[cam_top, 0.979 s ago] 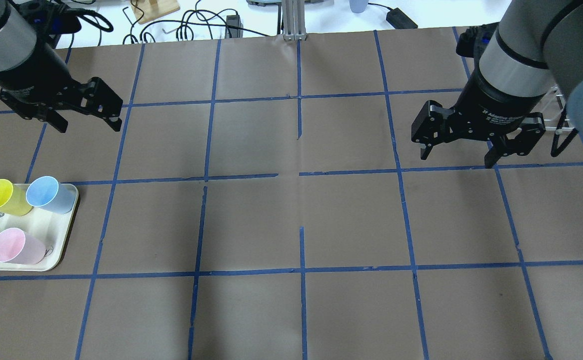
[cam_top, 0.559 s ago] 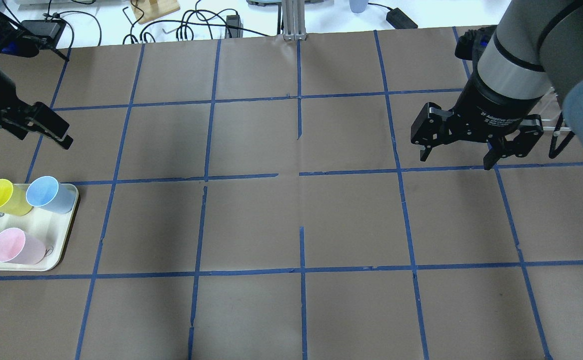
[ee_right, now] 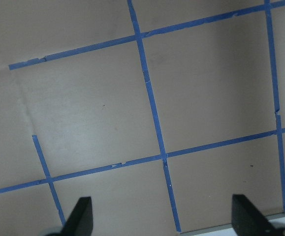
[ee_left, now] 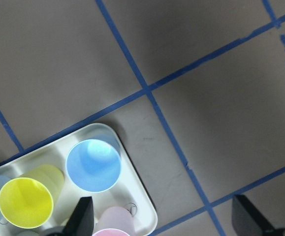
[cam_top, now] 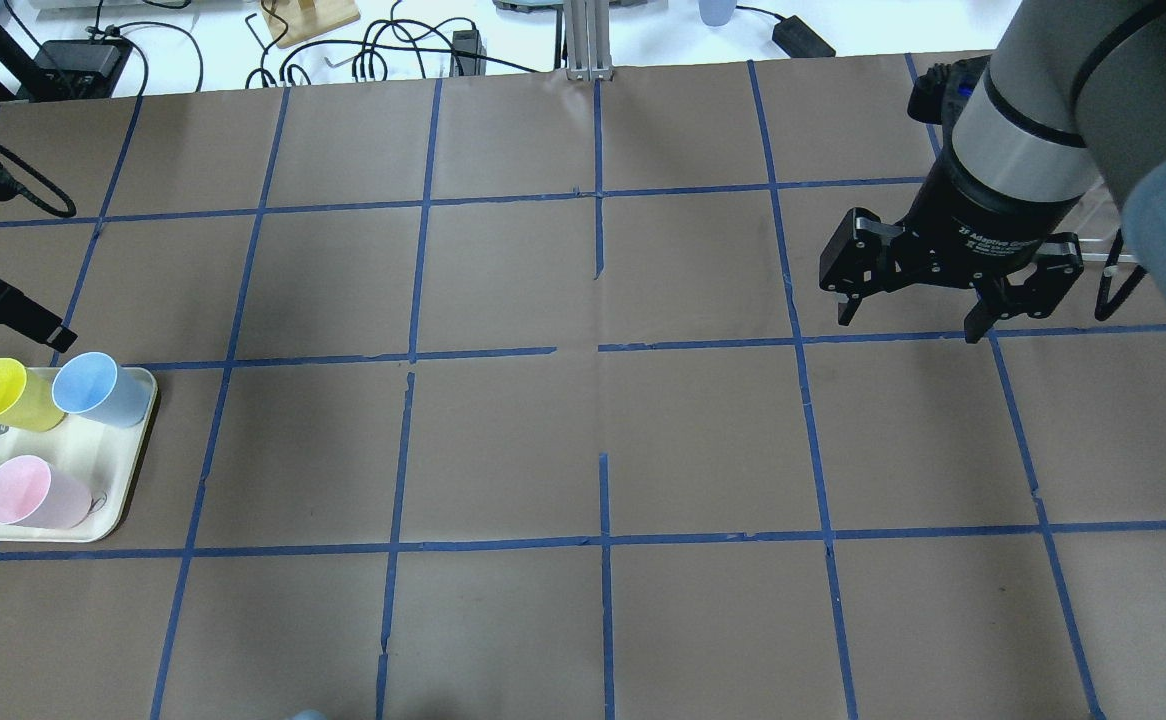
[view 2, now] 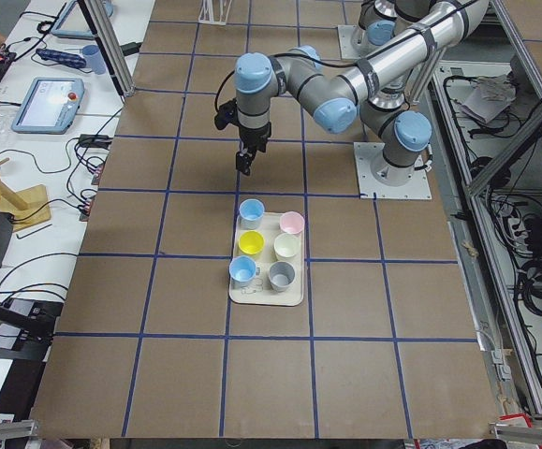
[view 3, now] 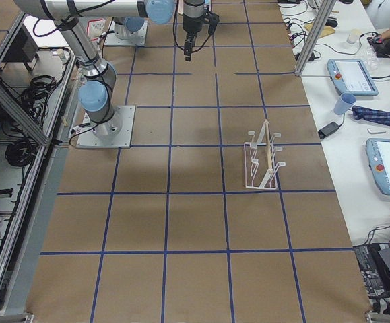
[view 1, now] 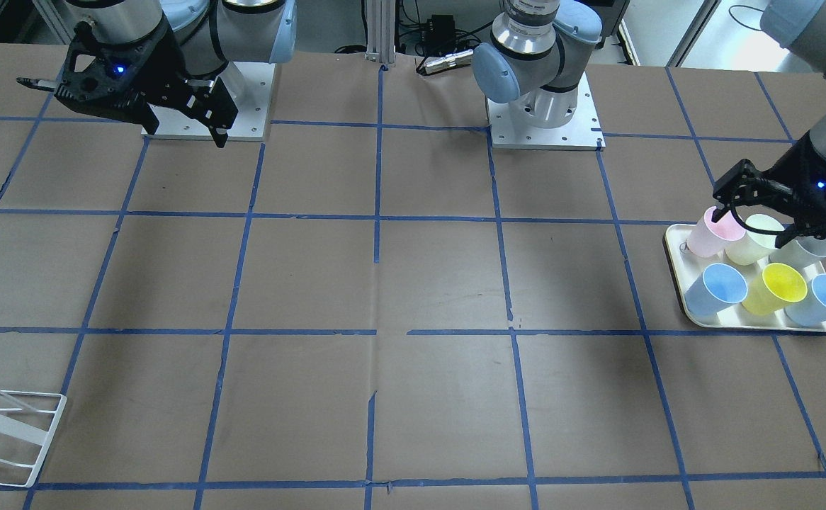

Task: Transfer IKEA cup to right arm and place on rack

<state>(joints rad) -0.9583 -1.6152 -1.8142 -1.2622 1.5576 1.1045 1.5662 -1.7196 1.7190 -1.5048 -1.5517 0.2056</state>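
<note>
Two pale-blue cups stand on a cream tray (view 1: 767, 324): one at its corner (view 1: 717, 287) (cam_top: 98, 385) (ee_left: 93, 164), the other (view 1: 824, 297) beyond a yellow cup (view 1: 778, 287). I cannot tell which is the IKEA cup. My left gripper (view 1: 760, 223) (ee_left: 164, 221) is open and empty, hovering high just off the tray's inner end. My right gripper (cam_top: 908, 315) (ee_right: 163, 221) is open and empty above the table. The white wire rack (view 1: 2, 432) (view 3: 263, 158) stands beyond it, partly hidden behind the right arm in the overhead view.
A pink cup (view 1: 714, 230), a pale-green cup (view 1: 756, 241) and a grey cup (view 1: 810, 248) share the tray. Blue tape lines grid the brown table. Cables and a wooden stand (cam_top: 308, 18) lie past the far edge.
My left gripper has swung left and toward the tray, now mostly out of the overhead view. My right gripper has barely shifted. The cups have not moved.
</note>
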